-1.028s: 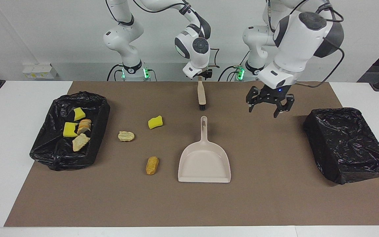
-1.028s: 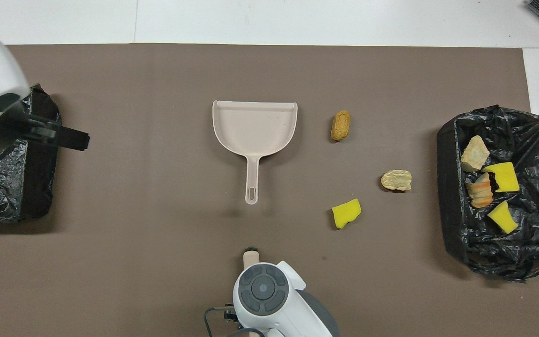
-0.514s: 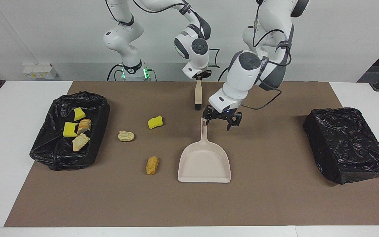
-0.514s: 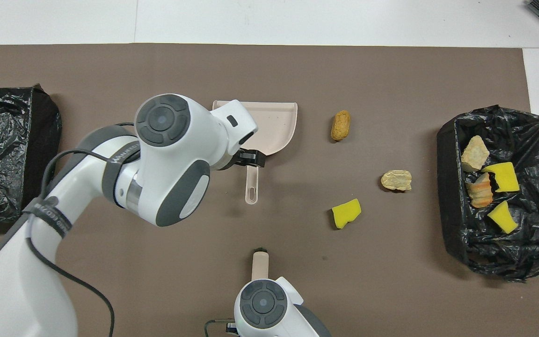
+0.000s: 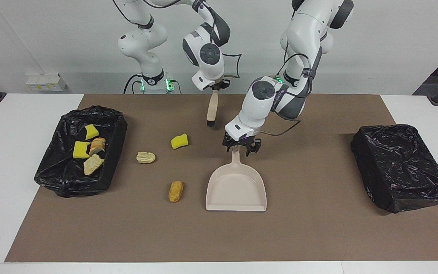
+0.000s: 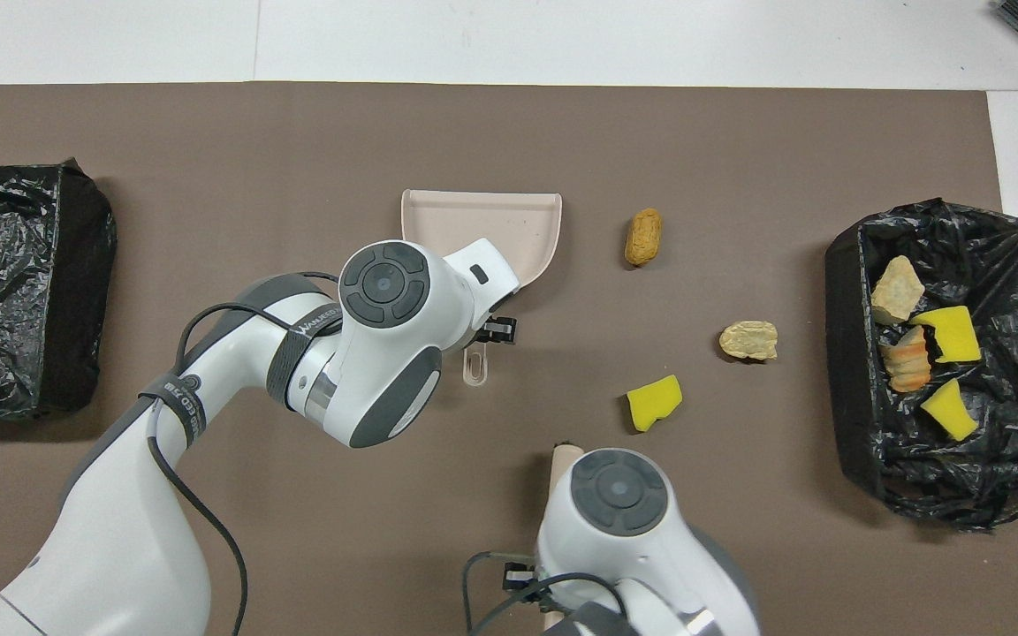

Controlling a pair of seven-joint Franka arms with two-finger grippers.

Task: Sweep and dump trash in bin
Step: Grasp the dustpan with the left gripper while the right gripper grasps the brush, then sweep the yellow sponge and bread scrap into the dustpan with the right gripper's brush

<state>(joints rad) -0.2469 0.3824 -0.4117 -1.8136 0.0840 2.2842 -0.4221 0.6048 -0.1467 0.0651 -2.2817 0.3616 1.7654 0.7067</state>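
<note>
Trash (image 5: 179, 141): three scraps loose on the bench beside the dustpan (image 5: 236, 188), four in the bin (image 5: 60, 174). My left hand (image 5: 241, 147) straddles the dustpan handle, grip undetermined. My right hand (image 5: 216, 86) grips the brush (image 5: 211, 110), roughly level.

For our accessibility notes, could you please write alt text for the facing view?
The left gripper is at the beige dustpan handle, while the right gripper holds a brush roughly level. Three scraps lie on the brown mat; four more sit in a black-lined bin.
</note>
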